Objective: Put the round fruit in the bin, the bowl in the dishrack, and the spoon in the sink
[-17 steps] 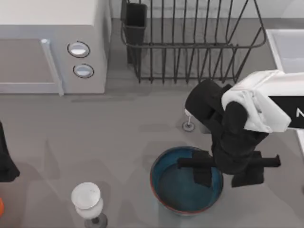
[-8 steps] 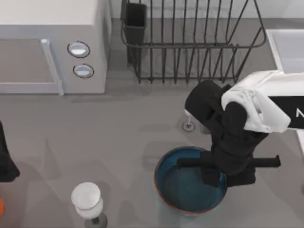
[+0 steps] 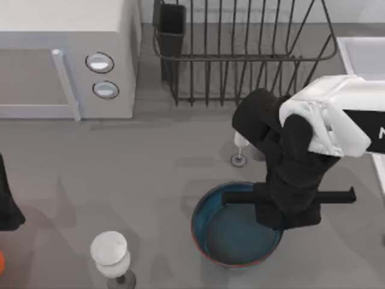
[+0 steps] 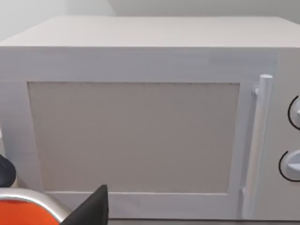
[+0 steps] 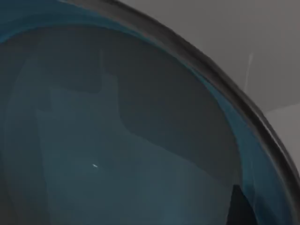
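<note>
Grey tabletop (image 3: 150,174), seen from above. White box microwave with two round knobs (image 3: 66,60) at far left; its door fills the left wrist view. Dark wire dishrack with a black utensil cup (image 3: 240,54) at far centre. Pale rectangular sink (image 3: 364,60) at far right. Wide deep bowl, glossy blue inside with a reddish-brown rim (image 3: 231,232), near centre. Right gripper (image 3: 283,211) closed on the bowl's right rim. White stemmed glass (image 3: 110,253) near left. Left arm (image 3: 7,198) parked at left edge.
</note>
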`<move>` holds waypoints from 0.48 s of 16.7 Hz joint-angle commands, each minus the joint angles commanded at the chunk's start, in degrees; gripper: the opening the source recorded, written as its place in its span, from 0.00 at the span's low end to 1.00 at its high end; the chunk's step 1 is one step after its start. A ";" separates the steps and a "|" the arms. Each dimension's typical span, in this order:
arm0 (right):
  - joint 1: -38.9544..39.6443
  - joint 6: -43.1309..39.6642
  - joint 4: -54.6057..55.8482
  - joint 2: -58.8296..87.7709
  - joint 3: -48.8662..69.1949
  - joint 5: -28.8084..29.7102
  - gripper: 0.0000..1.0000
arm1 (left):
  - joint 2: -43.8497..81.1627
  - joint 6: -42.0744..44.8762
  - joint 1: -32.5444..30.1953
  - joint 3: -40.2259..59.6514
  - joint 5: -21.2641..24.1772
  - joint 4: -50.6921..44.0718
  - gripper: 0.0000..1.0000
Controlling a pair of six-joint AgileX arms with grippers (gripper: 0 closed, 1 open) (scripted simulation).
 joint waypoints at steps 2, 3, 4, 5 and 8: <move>-0.06 -0.01 -5.78 -1.49 3.54 0.04 0.00 | 0.00 0.00 0.00 0.00 0.00 0.00 1.00; -0.12 -0.01 -9.14 -2.30 5.43 0.03 0.00 | 0.00 0.00 0.00 0.00 0.00 0.00 1.00; -0.18 -0.03 -12.10 -3.14 7.28 0.01 0.00 | 0.00 0.00 0.00 0.00 0.00 0.00 1.00; -0.25 -0.05 -14.45 -3.96 8.98 -0.02 0.00 | 0.00 0.00 0.00 0.00 0.00 0.00 1.00; -0.46 -0.21 -17.84 -5.72 11.79 -0.06 0.00 | 0.00 0.00 0.00 0.00 0.00 0.00 1.00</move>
